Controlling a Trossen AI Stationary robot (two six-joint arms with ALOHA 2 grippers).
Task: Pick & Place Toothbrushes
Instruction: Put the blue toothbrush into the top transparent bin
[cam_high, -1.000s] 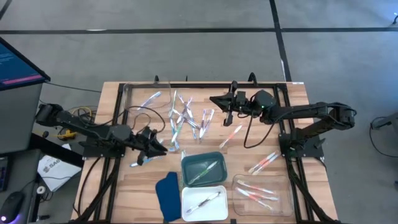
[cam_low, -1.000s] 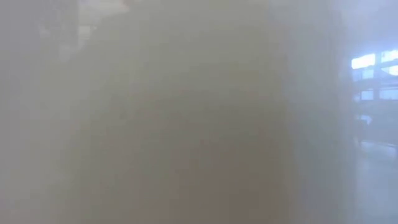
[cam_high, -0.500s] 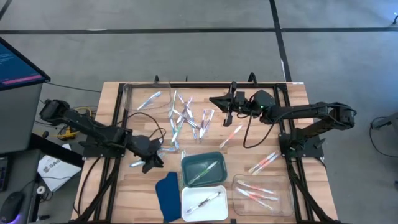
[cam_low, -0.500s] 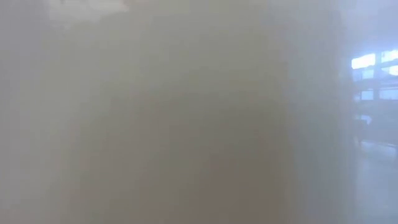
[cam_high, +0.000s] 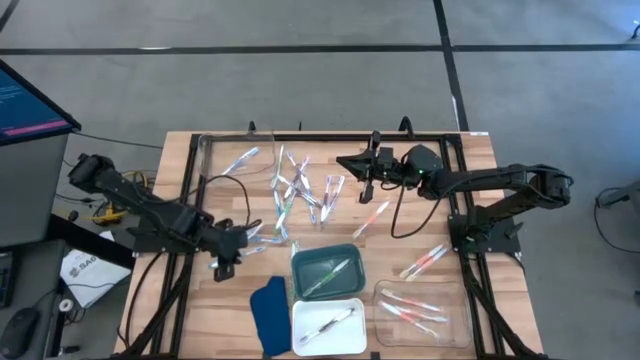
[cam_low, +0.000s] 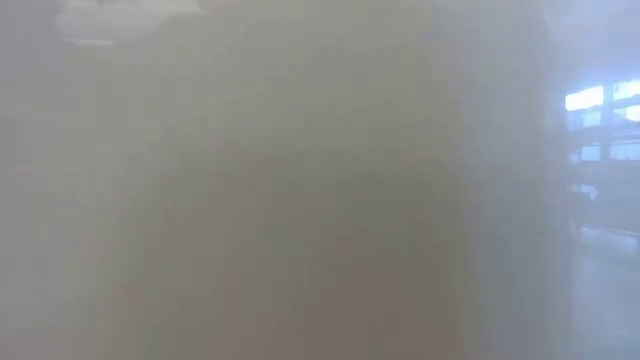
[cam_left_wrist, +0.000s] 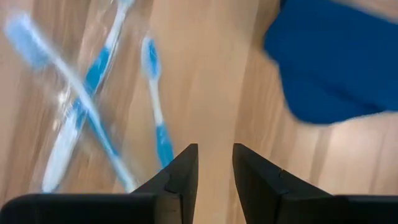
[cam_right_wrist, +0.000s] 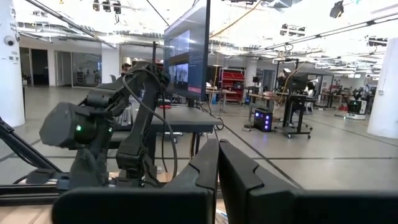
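My left gripper (cam_high: 222, 268) hangs low near the worktop's left edge, fingers (cam_left_wrist: 180, 180) slightly spread, empty, blue toothbrushes (cam_left_wrist: 155, 106) just beside them. Most toothbrushes (cam_high: 298, 187) lie mid-worktop. My right gripper (cam_high: 345, 162) waits by the far edge, fingers (cam_right_wrist: 208, 165) pressed together.

Low view fogged; left wrist view motion-blurred.

Blue cloth (cam_high: 267, 312) beside green tray (cam_high: 325, 271), white tray (cam_high: 329, 326).
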